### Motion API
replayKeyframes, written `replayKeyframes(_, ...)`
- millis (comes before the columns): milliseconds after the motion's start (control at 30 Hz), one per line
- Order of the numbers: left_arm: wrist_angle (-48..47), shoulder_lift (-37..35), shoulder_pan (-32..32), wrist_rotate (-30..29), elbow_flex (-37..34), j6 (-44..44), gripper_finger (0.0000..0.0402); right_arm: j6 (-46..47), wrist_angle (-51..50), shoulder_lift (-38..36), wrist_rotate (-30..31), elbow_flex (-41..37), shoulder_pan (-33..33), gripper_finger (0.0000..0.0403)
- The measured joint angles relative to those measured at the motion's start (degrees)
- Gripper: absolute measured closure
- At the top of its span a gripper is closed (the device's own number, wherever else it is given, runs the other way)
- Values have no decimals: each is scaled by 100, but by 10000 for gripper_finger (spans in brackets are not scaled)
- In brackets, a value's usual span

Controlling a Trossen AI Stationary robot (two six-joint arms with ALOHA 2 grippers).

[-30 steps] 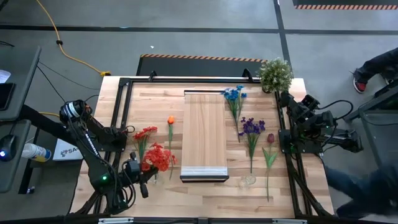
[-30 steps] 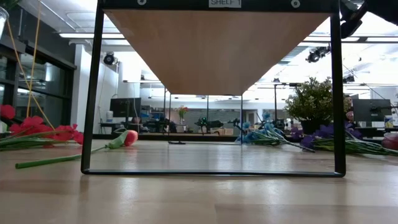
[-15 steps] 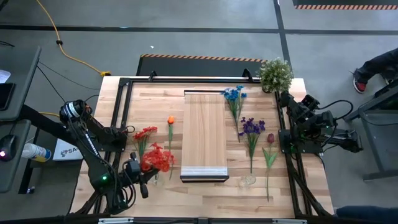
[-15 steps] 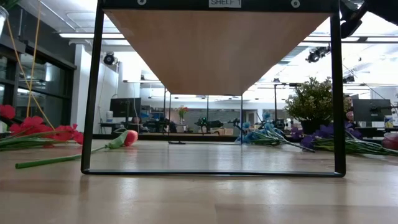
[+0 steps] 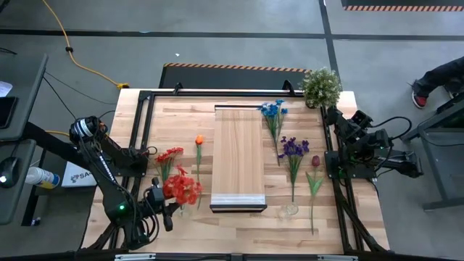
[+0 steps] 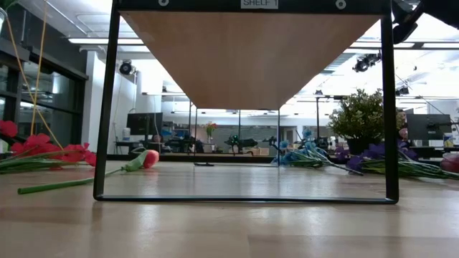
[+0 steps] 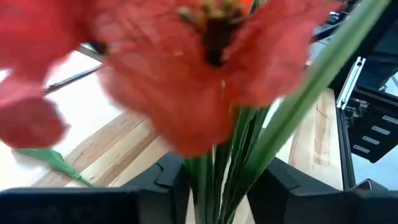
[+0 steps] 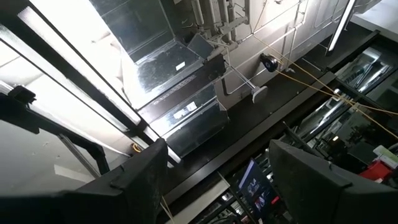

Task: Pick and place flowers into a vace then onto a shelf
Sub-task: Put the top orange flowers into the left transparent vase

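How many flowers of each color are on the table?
Red: 2, one bunch lying on the table and one bunch let go between the opening fingers of the left claw
Orange: 1
Blue: 1
Purple: 1
Dark red: 1
Total: 6

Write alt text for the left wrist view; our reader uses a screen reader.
A red flower fills the view, its green stems loose between the left claw's opening fingers. Behind lie the wooden table and a black frame.
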Motion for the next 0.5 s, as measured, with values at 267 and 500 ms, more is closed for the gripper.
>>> replayKeyframes(267, 6, 0, 0, 102, 0, 142, 157, 0, 0, -1, 0, 0, 1, 135)
replayKeyframes(500, 0, 0, 0, 192, 0, 199, 121, -5, 0, -2, 0, 0, 2, 135)
